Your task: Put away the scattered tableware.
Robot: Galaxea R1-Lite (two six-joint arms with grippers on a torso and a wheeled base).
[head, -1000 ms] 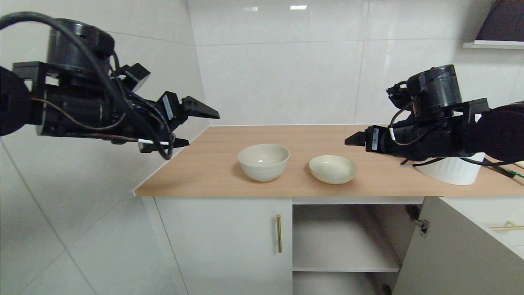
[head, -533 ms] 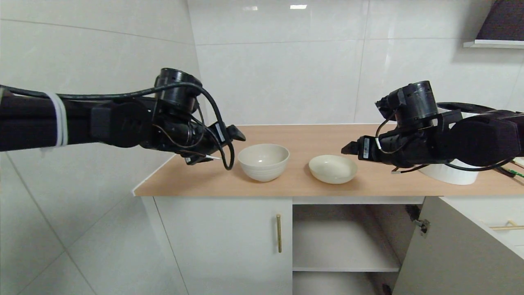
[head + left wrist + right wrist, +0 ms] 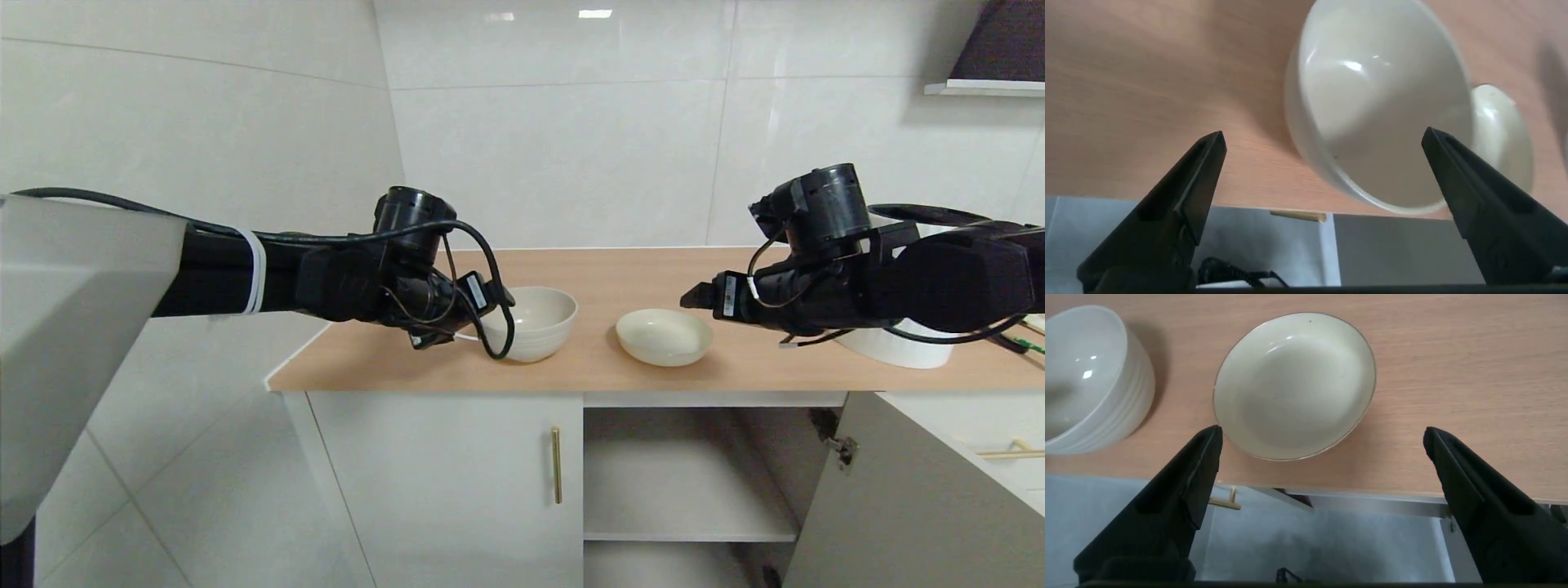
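A deep cream bowl [image 3: 531,322] and a shallow cream dish [image 3: 663,336] stand side by side on the wooden counter [image 3: 392,351]. My left gripper [image 3: 483,317] is open right at the deep bowl's left side, low over the counter. In the left wrist view the bowl [image 3: 1380,122] sits between the spread fingers of the left gripper [image 3: 1323,135]. My right gripper [image 3: 699,296] hovers open just above and to the right of the dish. In the right wrist view the dish [image 3: 1294,384] lies ahead of the open right gripper [image 3: 1321,431], with the bowl [image 3: 1090,376] off to one side.
A white ribbed container [image 3: 898,345] stands on the counter behind my right arm. Below, the right cabinet is open with a bare shelf [image 3: 686,535] and its door [image 3: 890,506] swung out. The left door has a gold handle [image 3: 556,464]. A tiled wall bounds the left.
My left arm has stretched forward and down from high at the left until its gripper reached the deep bowl. My right gripper lowered slightly towards the dish, then held still.
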